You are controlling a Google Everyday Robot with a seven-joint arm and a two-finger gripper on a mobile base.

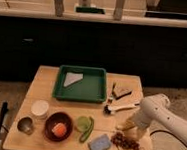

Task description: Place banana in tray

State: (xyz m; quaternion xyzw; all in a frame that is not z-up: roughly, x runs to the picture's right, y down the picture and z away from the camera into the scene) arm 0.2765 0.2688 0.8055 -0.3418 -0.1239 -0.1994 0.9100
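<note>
The green tray (101, 89) stands at the back middle of the wooden table (46, 82), with a pale sheet of paper (72, 79) lying in it. The banana (123, 127) shows as a yellowish shape on the table's right side, just in front of the tray's right corner. My white arm (158, 112) comes in from the right. My gripper (131, 123) is down at the banana, and my arm partly hides it.
A brush with a white handle (117, 108) and a brown object (120, 91) lie right of the tray. Dark grapes (125, 141), a blue sponge (100, 144), a green fruit (84, 125), a red bowl holding an orange (57, 128), a white cup (39, 108) and a metal cup (25, 125) line the front.
</note>
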